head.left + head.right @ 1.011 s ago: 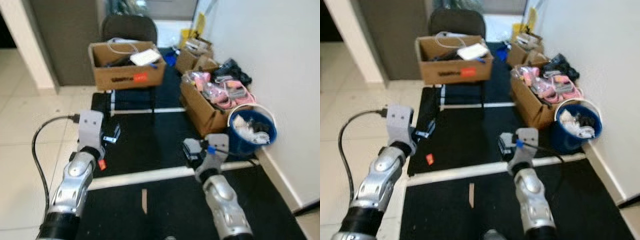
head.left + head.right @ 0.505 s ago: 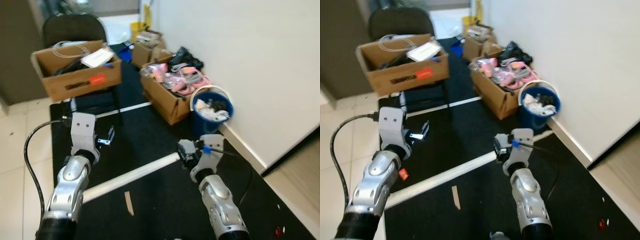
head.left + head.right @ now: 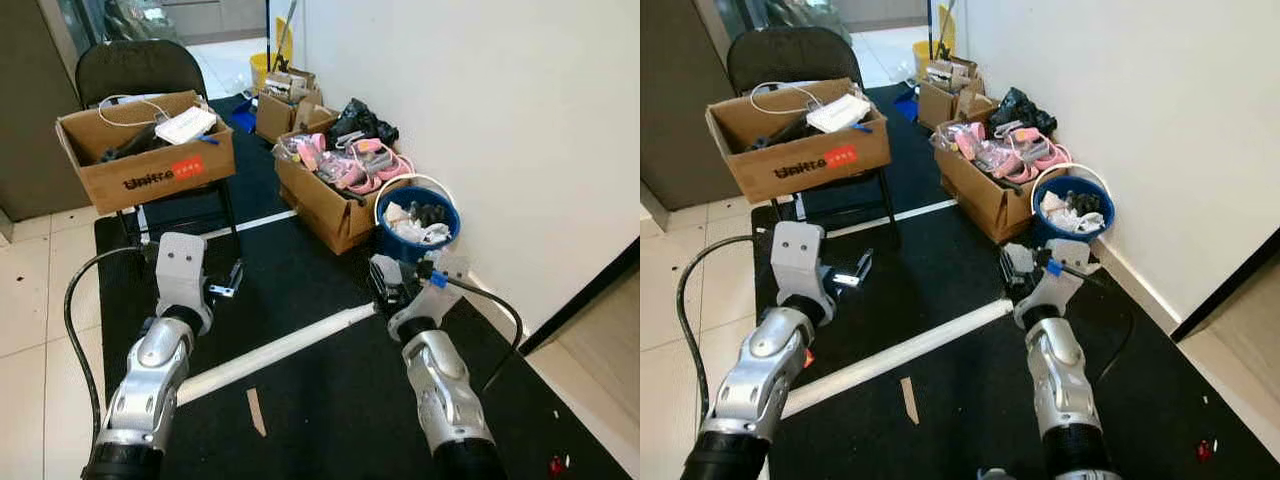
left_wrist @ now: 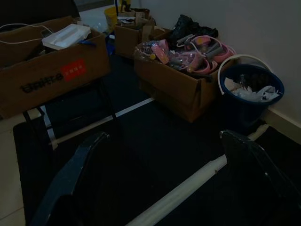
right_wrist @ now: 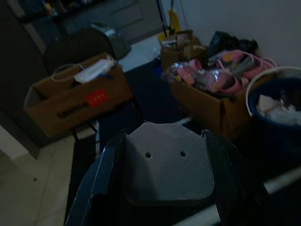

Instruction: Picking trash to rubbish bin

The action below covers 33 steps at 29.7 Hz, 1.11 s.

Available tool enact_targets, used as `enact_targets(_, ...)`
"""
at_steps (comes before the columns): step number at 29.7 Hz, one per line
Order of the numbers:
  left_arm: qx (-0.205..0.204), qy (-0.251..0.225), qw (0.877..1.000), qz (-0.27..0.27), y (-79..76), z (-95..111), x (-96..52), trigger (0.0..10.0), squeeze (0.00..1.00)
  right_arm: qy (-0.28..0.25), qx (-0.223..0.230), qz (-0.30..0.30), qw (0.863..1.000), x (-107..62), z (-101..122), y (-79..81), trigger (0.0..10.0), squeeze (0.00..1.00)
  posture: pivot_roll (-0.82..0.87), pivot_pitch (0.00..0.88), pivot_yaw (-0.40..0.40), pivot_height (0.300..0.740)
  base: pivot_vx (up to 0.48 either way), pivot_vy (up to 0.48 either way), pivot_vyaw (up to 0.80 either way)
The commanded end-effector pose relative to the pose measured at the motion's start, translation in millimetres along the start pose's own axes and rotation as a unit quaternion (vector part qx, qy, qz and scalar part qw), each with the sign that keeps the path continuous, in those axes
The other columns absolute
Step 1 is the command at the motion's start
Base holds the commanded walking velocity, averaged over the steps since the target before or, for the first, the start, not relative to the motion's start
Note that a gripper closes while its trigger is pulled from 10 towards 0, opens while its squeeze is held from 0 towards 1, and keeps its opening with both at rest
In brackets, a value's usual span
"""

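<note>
Biggest risk I can see: the right gripper (image 3: pixel 1018 272) is holding nothing, and the round blue plastic bucket (image 3: pixel 418 232) it's presumably headed for sits just past it, tight against the white wall on the right. Later, a sloppy release lands any trash on the black floor mat (image 3: pixel 320 400) instead, or the arm bumps the bucket's white handle.

The bucket already holds crumpled white paper and some dark scraps. The open brown cardboard box (image 3: pixel 335 195) just beyond it is stuffed with pink items. Another cardboard box with a red label (image 3: pixel 150 160) sits on a black chair, far left, holding white cable and a white flat thing.

The left gripper (image 4: pixel 160 179) hangs spread apart, holding nothing, over the mat.
</note>
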<state>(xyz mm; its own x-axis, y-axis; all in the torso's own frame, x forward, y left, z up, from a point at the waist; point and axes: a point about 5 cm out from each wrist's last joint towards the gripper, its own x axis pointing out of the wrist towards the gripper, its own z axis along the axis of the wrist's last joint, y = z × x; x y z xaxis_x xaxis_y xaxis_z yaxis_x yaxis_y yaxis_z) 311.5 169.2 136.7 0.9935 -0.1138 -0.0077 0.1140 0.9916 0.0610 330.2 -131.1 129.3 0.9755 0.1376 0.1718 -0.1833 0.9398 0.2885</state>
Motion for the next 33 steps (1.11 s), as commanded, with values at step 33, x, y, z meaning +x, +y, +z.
enact_targets(33,0.008,0.001,1.000,0.006,7.1,1.4,0.4,10.0,0.00,0.012,-0.019,0.038,0.999,8.7,-13.1,18.5,10.0,0.00,0.04,0.142,0.061,0.740,0.000,0.000,0.00)
